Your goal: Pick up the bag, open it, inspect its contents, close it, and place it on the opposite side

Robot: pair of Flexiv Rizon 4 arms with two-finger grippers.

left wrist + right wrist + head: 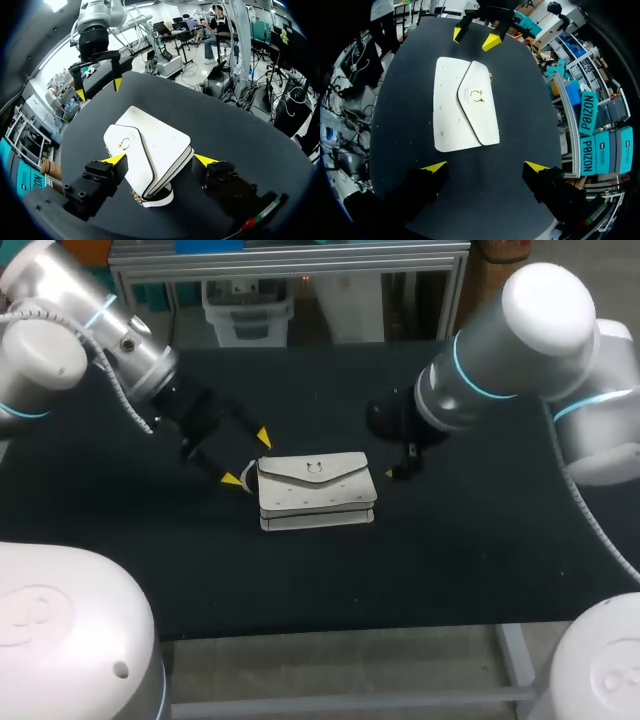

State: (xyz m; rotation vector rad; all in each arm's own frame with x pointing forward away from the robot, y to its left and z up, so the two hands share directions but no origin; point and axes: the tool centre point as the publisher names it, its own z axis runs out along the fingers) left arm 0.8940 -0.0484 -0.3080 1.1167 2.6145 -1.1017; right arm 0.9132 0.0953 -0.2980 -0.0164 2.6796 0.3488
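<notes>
The white bag (316, 490) lies flat near the middle of the black table (450, 570), with its flap folded down over the front. A small metal clasp (314, 469) sits on the flap. The bag's long sides run across the table, one short end towards each arm.

The left gripper (247, 458) comes in from the left side and is held above the table near the bag's left end. Its two fingers are spread wide, one yellow tip on either side of that end. In the left wrist view the end of the bag lies between the tips. One tip is at the edge of the flap, and the other stands just clear of the bag's side, so nothing is pinched. A short white strap loop (156, 201) sticks out from this end of the bag, under the gripper.

The right gripper (485, 166) is at the bag's right end, close by but apart from it. Its fingers are spread wide too and hold nothing. In the right wrist view the bag lies ahead of the tips, with bare table between them and its near end. In the head view most of this gripper is hidden under its own arm
</notes>
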